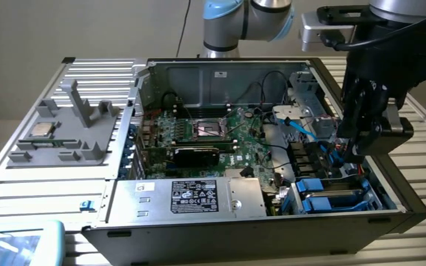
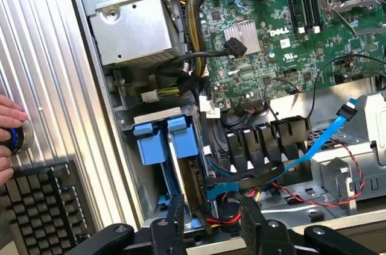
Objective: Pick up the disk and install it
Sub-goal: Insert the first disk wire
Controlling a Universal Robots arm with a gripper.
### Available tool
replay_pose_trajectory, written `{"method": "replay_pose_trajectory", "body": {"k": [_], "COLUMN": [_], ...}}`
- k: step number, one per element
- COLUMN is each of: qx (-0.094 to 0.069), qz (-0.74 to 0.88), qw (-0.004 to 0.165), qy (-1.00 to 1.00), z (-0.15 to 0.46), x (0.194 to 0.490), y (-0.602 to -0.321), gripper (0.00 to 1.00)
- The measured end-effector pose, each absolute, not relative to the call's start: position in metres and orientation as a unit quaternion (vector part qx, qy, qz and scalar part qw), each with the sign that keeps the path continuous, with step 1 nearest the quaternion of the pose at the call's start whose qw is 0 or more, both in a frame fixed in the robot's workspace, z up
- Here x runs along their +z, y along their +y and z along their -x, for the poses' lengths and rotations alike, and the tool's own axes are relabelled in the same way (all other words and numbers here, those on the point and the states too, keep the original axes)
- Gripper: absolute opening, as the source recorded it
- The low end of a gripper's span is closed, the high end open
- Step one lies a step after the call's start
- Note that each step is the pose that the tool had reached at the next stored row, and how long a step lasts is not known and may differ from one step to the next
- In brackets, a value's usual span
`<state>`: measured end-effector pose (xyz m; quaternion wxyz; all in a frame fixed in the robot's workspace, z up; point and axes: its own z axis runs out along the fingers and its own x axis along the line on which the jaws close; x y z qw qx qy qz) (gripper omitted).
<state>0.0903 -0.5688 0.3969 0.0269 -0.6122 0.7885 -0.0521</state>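
Hovering over the computer case's (image 1: pixel 235 244) drive-bay corner, the end effector (image 2: pixel 211 202) is open and empty. The blue cable (image 2: pixel 325 137) could snag it.

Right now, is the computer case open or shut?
Open. The computer case has no side cover on, so the green circuit board and the power supply inside are in plain view.

We take this for a robotics lab bench: an industrial robot arm (image 1: pixel 232 22) stands over an opened desktop computer case (image 1: pixel 235 241) on a ribbed aluminium table (image 1: pixel 35 185), beside a grey parts fixture (image 1: pixel 61 136) and a keyboard (image 2: pixel 36 207) (a person's hand (image 2: pixel 9 116) is just beside it).
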Motion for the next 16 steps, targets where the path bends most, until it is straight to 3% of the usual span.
{"method": "replay_pose_trajectory", "body": {"k": [4,11,16], "qx": [-0.037,-0.003,0.006], "qz": [0.612,0.611,0.613], "qw": [0.024,0.044,0.048], "qy": [0.789,0.790,0.789], "z": [-0.090,-0.091,-0.092], "x": [0.397,0.395,0.394], "y": [-0.580,-0.598,-0.607], "gripper": [0.50,0.50,0.50]}}
